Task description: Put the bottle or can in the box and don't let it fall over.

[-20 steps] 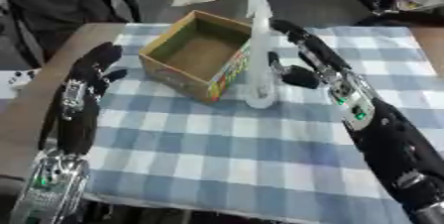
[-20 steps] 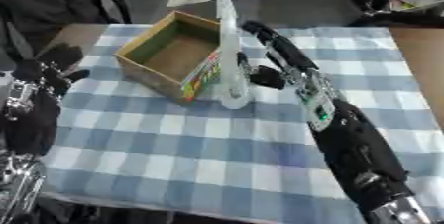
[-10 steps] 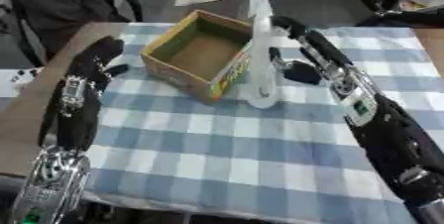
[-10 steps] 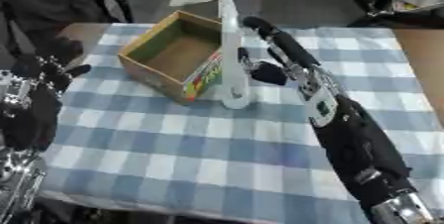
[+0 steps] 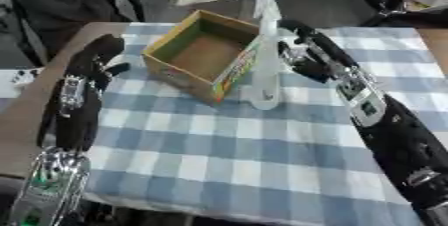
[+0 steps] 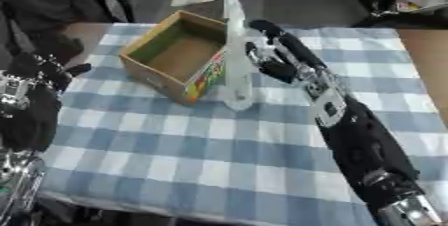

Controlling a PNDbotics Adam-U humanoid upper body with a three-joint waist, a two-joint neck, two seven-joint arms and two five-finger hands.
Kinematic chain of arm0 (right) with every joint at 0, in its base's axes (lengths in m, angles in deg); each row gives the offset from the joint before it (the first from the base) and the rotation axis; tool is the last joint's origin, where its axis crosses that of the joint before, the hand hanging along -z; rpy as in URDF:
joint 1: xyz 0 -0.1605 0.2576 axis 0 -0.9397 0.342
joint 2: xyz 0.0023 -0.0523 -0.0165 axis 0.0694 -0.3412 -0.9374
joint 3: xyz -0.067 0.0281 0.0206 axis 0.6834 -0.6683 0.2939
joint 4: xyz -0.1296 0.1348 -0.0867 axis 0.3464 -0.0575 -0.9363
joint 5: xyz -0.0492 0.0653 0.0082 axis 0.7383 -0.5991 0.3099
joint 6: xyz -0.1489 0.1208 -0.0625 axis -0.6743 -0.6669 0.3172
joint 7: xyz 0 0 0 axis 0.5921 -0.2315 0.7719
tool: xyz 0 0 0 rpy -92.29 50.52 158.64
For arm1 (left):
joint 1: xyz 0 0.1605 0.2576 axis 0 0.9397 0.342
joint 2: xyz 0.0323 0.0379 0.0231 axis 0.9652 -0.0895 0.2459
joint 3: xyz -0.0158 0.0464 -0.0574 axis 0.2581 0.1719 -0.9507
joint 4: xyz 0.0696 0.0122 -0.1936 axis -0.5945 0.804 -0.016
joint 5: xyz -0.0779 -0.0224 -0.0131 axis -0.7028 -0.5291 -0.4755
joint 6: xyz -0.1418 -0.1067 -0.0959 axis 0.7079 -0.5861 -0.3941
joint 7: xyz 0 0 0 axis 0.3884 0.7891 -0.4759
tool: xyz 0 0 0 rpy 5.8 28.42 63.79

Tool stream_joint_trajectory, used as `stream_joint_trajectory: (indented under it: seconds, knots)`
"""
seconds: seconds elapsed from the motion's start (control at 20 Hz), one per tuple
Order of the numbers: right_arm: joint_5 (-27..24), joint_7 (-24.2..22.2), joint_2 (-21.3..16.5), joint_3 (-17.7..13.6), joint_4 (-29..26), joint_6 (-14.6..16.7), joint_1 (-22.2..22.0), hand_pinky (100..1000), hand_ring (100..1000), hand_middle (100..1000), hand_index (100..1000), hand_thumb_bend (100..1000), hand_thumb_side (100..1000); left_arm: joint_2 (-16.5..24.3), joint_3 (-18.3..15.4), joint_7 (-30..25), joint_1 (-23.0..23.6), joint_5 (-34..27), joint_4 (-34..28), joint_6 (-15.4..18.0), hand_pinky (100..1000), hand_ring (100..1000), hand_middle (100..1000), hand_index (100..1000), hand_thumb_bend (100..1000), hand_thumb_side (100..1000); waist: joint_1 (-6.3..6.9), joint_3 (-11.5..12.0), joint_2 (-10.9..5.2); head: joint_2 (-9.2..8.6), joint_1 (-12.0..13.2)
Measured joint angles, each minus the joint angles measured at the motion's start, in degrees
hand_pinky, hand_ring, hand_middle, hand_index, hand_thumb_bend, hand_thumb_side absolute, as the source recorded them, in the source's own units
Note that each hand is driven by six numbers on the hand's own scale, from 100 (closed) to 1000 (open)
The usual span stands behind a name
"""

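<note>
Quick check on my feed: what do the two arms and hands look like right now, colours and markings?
Both arms are mostly black. The right hand has black fingers with silvery metal at the joints, and its forearm carries a pale grey panel with a small green mark. The left hand is black too, with a silver-grey strip on the forearm and a shiny metal section lower down.

A bench (image 5: 262,160) covered in a blue-and-white checked cloth (image 5: 219,145) carries two things. An open cardboard box (image 5: 203,55) sits on the cloth, beyond and to the left of the right hand's fingers (image 5: 302,45). A tall clear bottle (image 5: 265,60) stands upright just beside the box, immediately left of those fingers.
</note>
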Motion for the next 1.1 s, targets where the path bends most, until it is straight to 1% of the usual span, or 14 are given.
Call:
stream_joint_trajectory:
  seconds: [0.2,0.4,0.9,1.1]
  knots:
    - [-1.05,-2.31,-0.37,0.02,-0.7,-1.11,0.01,844,1000,1000,1000,100,1000,0.01,0.0,0.01,-0.06,-0.31,-0.42,0.01,840,913,813,899,268,931,-0.09,0.23,0.01,0.0,-0.13]
    - [-1.29,-3.39,-0.59,0.02,-1.34,-1.59,0.08,844,1000,1000,1000,100,992,0.03,0.0,0.03,-0.49,-0.45,-0.6,0.03,840,913,812,899,270,927,-0.11,0.53,0.02,0.0,-0.23]
    - [-1.74,-3.55,-1.52,0.0,-2.44,-1.81,0.52,845,1000,1000,1000,100,960,0.27,0.17,0.01,-1.43,-1.19,-1.16,0.03,839,911,813,900,277,919,-0.5,1.0,0.02,0.0,-0.47]
    - [-1.69,-3.33,-1.52,0.35,-3.72,-1.56,0.51,847,1000,998,1000,100,904,0.5,0.32,-0.2,-1.43,-1.31,-1.66,0.06,838,911,813,900,279,914,-0.61,1.0,0.02,0.0,-0.47]
